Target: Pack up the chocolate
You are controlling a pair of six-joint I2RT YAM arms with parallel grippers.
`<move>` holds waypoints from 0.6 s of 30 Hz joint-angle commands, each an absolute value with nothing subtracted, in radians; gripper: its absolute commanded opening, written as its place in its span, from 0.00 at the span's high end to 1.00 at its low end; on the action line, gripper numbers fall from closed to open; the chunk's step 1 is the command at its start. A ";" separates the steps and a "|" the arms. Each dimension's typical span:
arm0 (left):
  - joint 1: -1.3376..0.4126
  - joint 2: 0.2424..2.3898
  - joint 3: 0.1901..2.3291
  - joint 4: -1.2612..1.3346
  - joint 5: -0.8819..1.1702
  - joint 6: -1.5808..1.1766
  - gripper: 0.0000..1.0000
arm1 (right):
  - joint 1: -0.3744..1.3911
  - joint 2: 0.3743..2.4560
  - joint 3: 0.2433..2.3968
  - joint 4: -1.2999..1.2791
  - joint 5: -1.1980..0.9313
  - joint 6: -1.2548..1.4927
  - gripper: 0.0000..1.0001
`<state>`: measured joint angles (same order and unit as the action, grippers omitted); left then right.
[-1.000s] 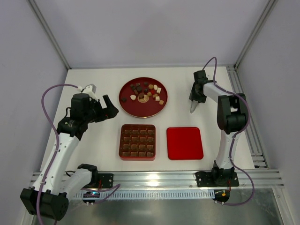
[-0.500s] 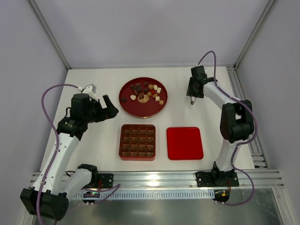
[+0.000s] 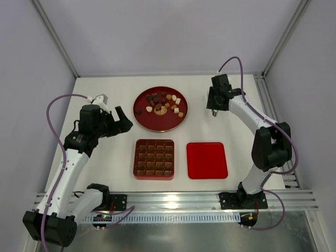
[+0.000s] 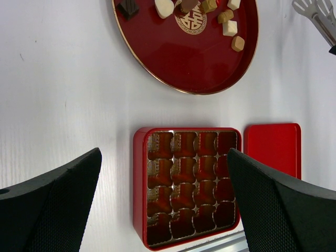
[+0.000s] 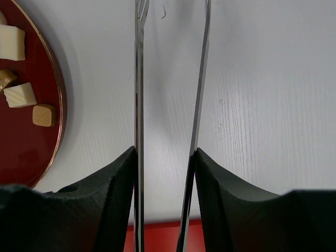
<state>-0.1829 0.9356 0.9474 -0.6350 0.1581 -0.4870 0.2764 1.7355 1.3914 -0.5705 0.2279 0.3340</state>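
White table (image 3: 105, 89) underneath: my right gripper (image 5: 165, 168), clamped on metal tongs (image 5: 138, 79), has swung back toward the plate (image 3: 157, 125); chocolate (image 3: 164, 104) lies to its left. Left gripper (image 3: 123, 122) gapes wide.

Bright, even overhead light whitens the table (image 3: 199, 131); shadows fall soft and faint; a mild sheen lies on the red plate (image 4: 210, 68) and the tongs (image 5: 138, 105); the chocolate (image 4: 229, 27) shows crisp, unblurred.

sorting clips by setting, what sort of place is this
Probably a robot lab workcell: a white table enclosed by plain panels and metal framing, two arms bolted to a rail, chocolate staged on a red plate.
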 commanded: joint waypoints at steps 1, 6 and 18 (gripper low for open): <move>-0.183 0.916 0.942 -0.632 0.164 -0.471 0.00 | 0.294 1.648 1.396 -0.581 0.242 0.321 0.51; -0.183 0.914 0.942 -0.632 0.164 -0.472 0.00 | 0.339 1.595 1.402 -0.609 0.247 0.316 0.52; -0.183 0.916 0.942 -0.632 0.163 -0.471 0.00 | 0.486 1.482 1.390 -0.646 0.209 0.344 0.55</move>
<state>-0.1829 0.9318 0.9474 -0.6353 0.1581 -0.4866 0.4454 1.5276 1.3857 -0.6407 0.2218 0.3355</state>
